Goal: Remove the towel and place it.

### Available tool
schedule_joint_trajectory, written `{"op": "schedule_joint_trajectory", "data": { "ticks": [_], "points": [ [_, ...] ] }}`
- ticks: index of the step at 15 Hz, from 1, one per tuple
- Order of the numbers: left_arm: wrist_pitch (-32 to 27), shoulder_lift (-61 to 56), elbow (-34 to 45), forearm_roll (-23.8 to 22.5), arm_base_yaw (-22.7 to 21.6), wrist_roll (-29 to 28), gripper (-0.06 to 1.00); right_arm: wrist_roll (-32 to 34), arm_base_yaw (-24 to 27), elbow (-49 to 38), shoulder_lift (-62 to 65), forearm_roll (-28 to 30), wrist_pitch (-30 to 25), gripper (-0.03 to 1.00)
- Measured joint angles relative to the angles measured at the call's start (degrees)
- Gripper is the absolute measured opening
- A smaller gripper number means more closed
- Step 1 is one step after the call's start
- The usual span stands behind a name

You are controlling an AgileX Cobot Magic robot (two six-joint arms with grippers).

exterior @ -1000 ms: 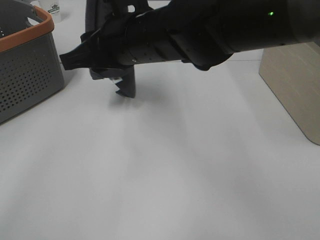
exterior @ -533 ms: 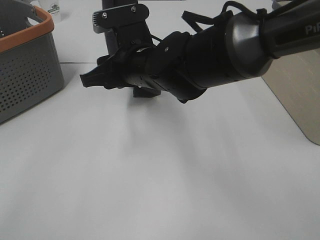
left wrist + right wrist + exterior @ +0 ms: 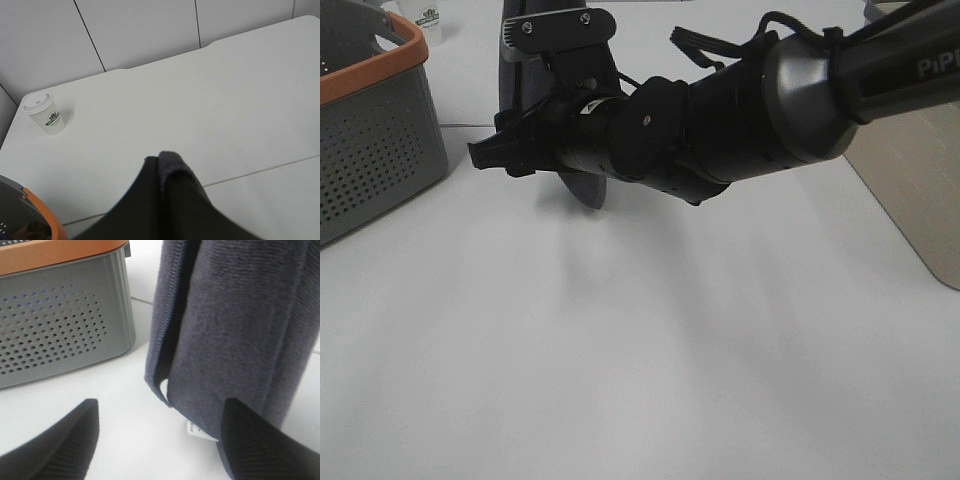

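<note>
Towel [image 3: 240, 315] one, basket [image 3: 370, 140] one, cup [image 3: 46, 114] one.

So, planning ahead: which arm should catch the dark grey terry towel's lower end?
Right: the open right gripper faces the dark grey terry towel's lower end; the left gripper holds its top.

A matte white tabletop [image 3: 620, 400] filled the exterior high view, evenly lit, with only soft, blurred shadows [image 3: 582, 262] toward its far side. A thin dark seam [image 3: 260, 171] ran across it, roughly parallel to the far edge. Beyond that edge, in the left wrist view, rose a pale grey wall [image 3: 145, 30] of flat panels split by narrow dark joints [image 3: 89, 35]. At the tabletop's right edge showed a beige, wood-grained board [image 3: 905, 170]
</note>
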State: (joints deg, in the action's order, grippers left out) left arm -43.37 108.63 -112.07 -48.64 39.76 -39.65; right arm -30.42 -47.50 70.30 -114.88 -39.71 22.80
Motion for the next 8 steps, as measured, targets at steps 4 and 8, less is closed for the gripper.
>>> {"op": "schedule_joint_trajectory", "data": {
  "ticks": [4, 8],
  "points": [
    [0.2, 1.3, 0.0, 0.5, 0.0, 0.0, 0.0, 6.1, 0.0, 0.0, -2.3, 7.3, 3.6, 0.68],
    [0.2, 1.3, 0.0, 0.5, 0.0, 0.0, 0.0, 7.6, 0.0, 0.2, -5.8, 8.1, 9.1, 0.68]
  ]
}}
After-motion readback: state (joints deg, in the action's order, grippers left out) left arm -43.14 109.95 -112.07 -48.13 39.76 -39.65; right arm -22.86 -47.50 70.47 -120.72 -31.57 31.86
